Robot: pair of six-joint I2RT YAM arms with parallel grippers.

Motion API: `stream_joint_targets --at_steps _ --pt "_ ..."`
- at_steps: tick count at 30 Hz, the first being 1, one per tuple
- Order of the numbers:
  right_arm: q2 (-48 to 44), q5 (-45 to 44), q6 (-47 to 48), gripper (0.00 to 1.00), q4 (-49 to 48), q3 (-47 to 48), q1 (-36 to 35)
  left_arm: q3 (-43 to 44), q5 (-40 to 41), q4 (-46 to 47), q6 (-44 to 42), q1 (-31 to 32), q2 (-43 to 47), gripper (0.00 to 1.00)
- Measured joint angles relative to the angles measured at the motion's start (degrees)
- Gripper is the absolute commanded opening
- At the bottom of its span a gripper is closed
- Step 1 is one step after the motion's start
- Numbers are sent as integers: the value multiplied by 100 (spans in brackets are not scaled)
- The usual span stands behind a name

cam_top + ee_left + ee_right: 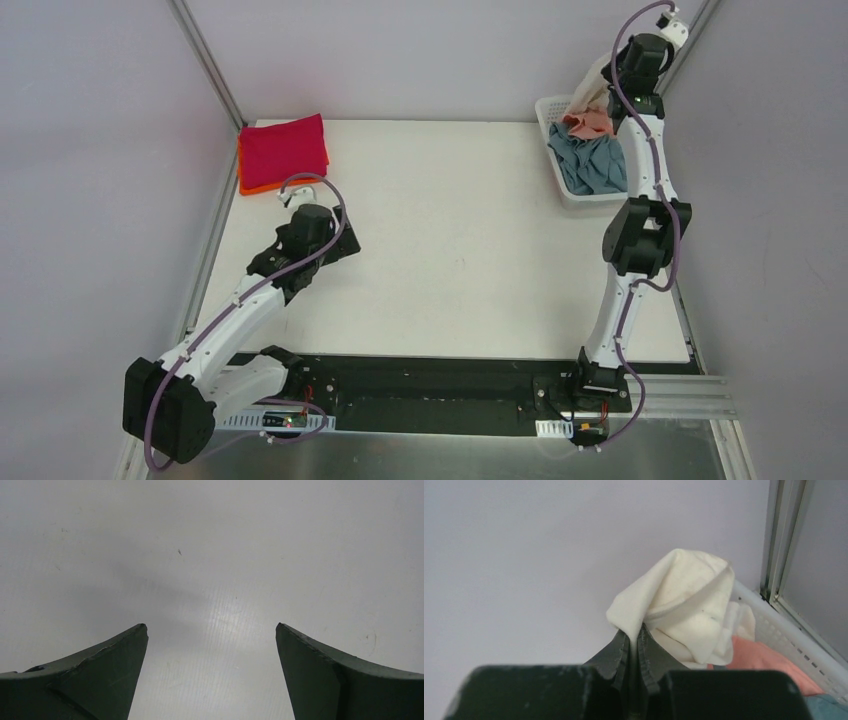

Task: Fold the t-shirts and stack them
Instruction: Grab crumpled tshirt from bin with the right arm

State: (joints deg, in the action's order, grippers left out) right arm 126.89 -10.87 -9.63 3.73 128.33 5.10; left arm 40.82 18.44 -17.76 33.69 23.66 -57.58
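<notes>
My right gripper point(633, 632) is shut on a fold of the cream-white t-shirt point(686, 600) and holds it up above the basket; the shirt also shows in the top view point(592, 85) beside the right gripper point(612, 88). A salmon pink shirt point(590, 123) and a grey-blue shirt point(592, 162) lie in the basket. A folded crimson red shirt point(282, 148) lies on a folded orange shirt point(262, 187) at the table's far left. My left gripper point(211, 630) is open and empty, well above bare table near that stack point(345, 243).
The white mesh basket point(553, 112) stands at the table's far right corner; its wall shows in the right wrist view point(784, 630). A metal frame post point(780, 540) runs up right behind it. Grey walls enclose the table point(450, 250).
</notes>
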Motion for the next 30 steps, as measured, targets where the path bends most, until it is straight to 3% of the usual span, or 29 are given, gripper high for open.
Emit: stream_joint_targets --at_steps 14,30 --pt "-772 -68 31 0 -573 461 4 -46 -42 -2 13 0 538 99" --pt "-787 267 -356 0 -2461 1078 7 -46 -42 -4 22 0 518 99"
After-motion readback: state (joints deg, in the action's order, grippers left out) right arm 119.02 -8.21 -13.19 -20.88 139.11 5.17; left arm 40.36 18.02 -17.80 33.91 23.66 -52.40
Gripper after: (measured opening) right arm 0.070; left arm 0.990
